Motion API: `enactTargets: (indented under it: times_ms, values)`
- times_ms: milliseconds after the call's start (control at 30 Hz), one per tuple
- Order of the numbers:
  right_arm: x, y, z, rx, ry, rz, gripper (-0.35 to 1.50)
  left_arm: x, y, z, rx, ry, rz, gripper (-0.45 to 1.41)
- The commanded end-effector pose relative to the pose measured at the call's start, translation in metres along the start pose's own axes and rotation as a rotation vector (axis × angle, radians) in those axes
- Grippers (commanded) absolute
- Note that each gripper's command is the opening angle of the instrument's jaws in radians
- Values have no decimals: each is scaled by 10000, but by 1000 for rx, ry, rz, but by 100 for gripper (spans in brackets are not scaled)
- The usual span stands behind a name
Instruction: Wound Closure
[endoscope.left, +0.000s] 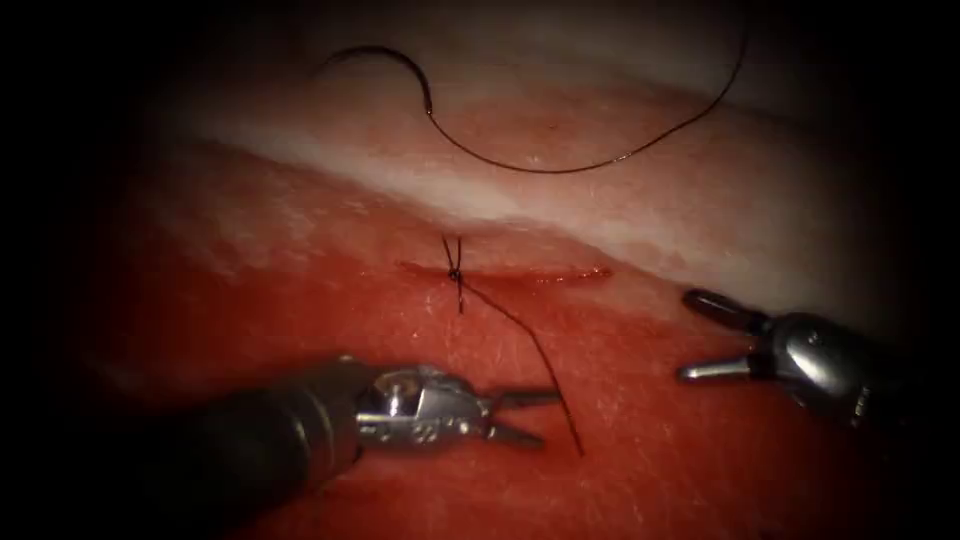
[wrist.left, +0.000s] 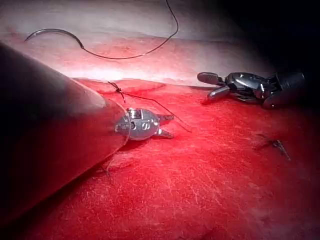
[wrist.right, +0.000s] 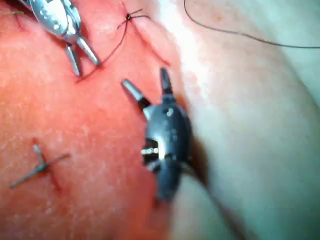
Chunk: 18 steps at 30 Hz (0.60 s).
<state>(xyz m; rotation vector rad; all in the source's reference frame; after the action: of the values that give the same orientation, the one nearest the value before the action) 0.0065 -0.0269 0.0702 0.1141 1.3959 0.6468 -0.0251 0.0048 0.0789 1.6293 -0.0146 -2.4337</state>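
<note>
Beyond the cut (endoscope.left: 505, 271), needle (endoscope.left: 385, 62) lies free on tissue (endoscope.left: 700, 200), far from both tools, left tool (endoscope.left: 528, 416) and right tool (endoscope.left: 700, 335), each open, empty.

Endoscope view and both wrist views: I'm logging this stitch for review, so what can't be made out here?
- Thread: its far end is cut off by the endoscope view's top edge.
- Knot on the cut: too small to count its throws.
- Needle: lies free on the tissue beyond the cut; its tip can be made out in the left wrist view.
- Left end effector and right end effector: open, holding nothing.
</note>
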Motion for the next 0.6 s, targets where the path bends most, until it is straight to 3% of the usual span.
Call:
enactTargets:
  times_ms: [33,333,600]
  values:
    - [-7,-3,7,3,-1,0,148,-2,0,6,1,3,0,14]
    - [-7,-4,7,1,-2,0,148,9,-1,-6,9,21,-2,10]
    - [-8,-7,10,8,-7,-2,148,6,-8,13,21,27,-3,19]
